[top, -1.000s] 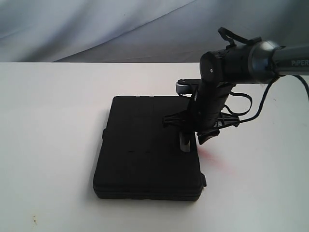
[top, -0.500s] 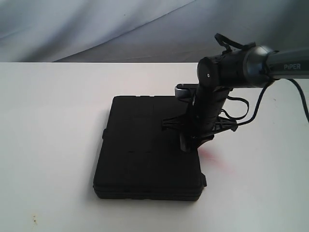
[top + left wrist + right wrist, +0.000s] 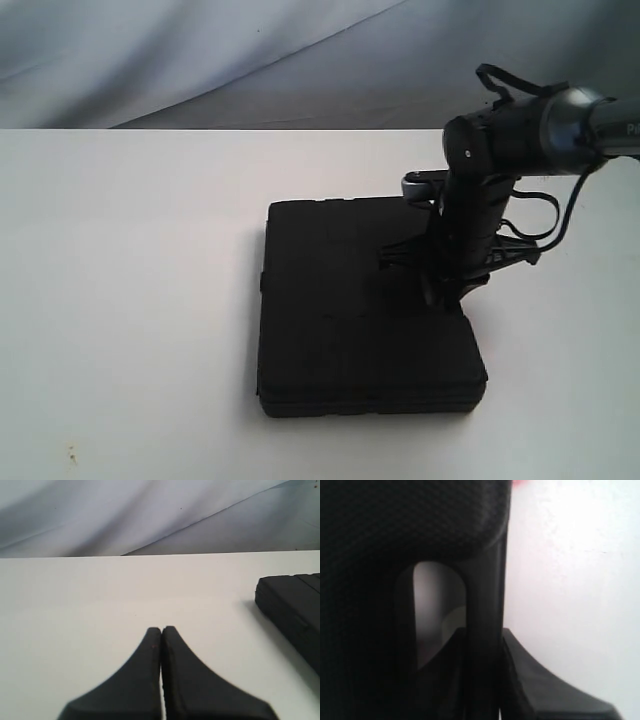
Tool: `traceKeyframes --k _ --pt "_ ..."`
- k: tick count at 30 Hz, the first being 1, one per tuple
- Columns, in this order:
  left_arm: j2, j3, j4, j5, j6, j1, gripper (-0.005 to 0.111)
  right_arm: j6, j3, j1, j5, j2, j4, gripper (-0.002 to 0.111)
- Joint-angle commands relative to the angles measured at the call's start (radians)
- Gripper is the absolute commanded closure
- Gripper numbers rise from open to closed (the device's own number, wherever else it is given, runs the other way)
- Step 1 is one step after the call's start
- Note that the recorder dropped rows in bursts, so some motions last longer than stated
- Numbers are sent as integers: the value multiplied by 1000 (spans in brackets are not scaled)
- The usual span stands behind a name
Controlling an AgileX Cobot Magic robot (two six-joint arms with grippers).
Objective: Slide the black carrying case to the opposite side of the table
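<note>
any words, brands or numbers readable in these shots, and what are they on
"P": start of white lettering on the right arm in the exterior view, cut off by the picture's edge; the rest cannot be read.
black carrying case: no readable text in any view.
table: no text.
Left and right wrist views: no text.

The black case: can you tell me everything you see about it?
The black case is a flat, nearly square box with rounded corners. It looks like hard, matte plastic with a fine bumpy skin. It lies flat and shut on the white table, right of the middle in the exterior view. Faint grooves cross its lid, and a small tab sticks out on its left side. The right claw grips the handle at its right edge, near the middle.
</note>
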Motion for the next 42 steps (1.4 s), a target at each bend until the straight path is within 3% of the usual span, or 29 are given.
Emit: traceKeyframes --k 1,10,24,42 --pt "-2 4 -8 -2 -1 1 107 -16 66 -71 -9 -47 -71 108" --pt "-2 4 -8 -2 -1 1 107 -62 125 -187 -17 -81 -125 108" --pt "-2 4 -8 -2 -1 1 107 -127 125 -282 -19 -88 -125 108" --pt "-2 4 -8 -2 -1 1 107 -153 125 -287 -28 -88 -114 108"
